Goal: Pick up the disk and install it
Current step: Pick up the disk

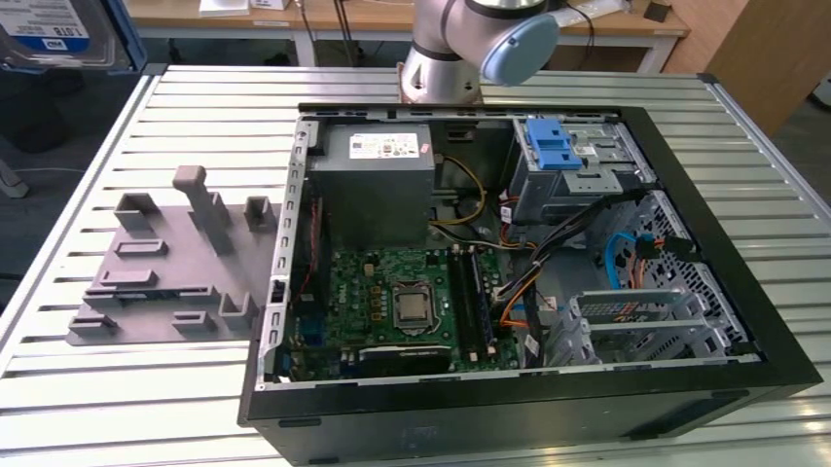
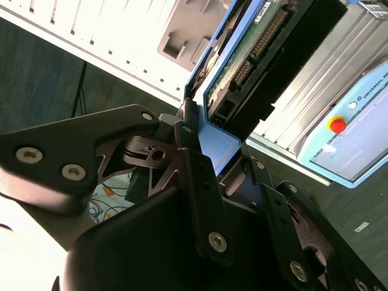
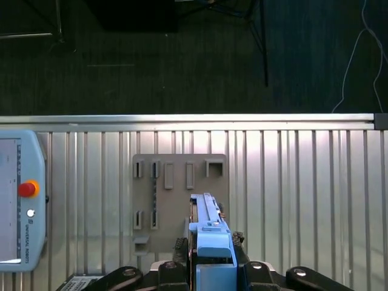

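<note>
The disk is held up in the air, with my gripper shut on its blue-railed end. In the first wrist view the disk shows edge-on, standing out from the gripper high above the grey holder block on the slatted table. At the top of the exterior view's left the disk appears close to the camera, label side showing, with a blue rail along its edge. It is well away from the open computer case.
Inside the case sit a grey power supply box, a motherboard and a silver drive cage with a blue latch. The arm's base stands behind the case. A teach pendant lies on the table.
</note>
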